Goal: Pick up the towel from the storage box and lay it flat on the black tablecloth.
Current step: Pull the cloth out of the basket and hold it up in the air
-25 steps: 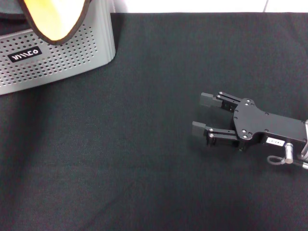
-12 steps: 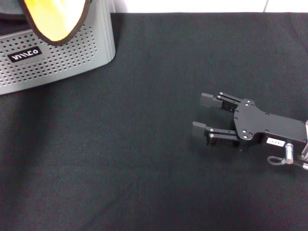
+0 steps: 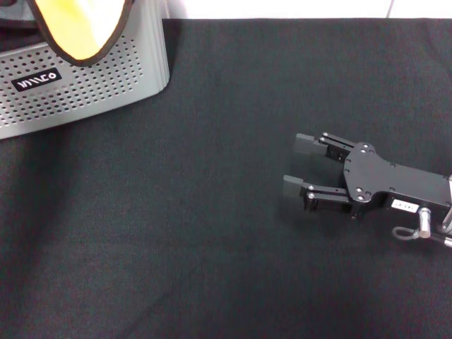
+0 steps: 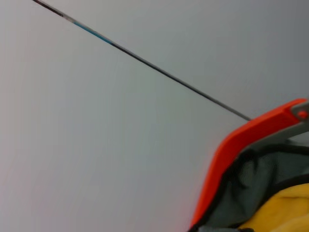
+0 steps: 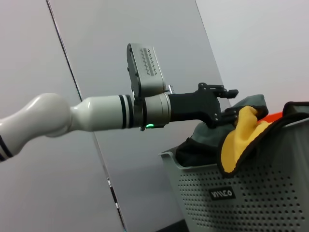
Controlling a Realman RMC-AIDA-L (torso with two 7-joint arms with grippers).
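Observation:
The storage box (image 3: 78, 85) stands at the far left corner of the black tablecloth (image 3: 212, 226). The towel (image 3: 74, 28) hangs yellow face out over the box's front wall, its dark trim showing. In the right wrist view my left gripper (image 5: 229, 115) is above the box (image 5: 241, 193), part open at the top of the towel (image 5: 236, 140). The left wrist view shows a yellow corner of the towel (image 4: 285, 208). My right gripper (image 3: 298, 166) lies open and empty on the tablecloth at the right, its fingers pointing left toward the box.
A dark grey cloth (image 5: 200, 142) is bunched inside the box beside the towel. An orange rim (image 4: 227, 159) shows next to it. The table's white far edge (image 3: 282, 8) runs along the top.
The right gripper has stayed in place. The towel's hanging fold has barely moved.

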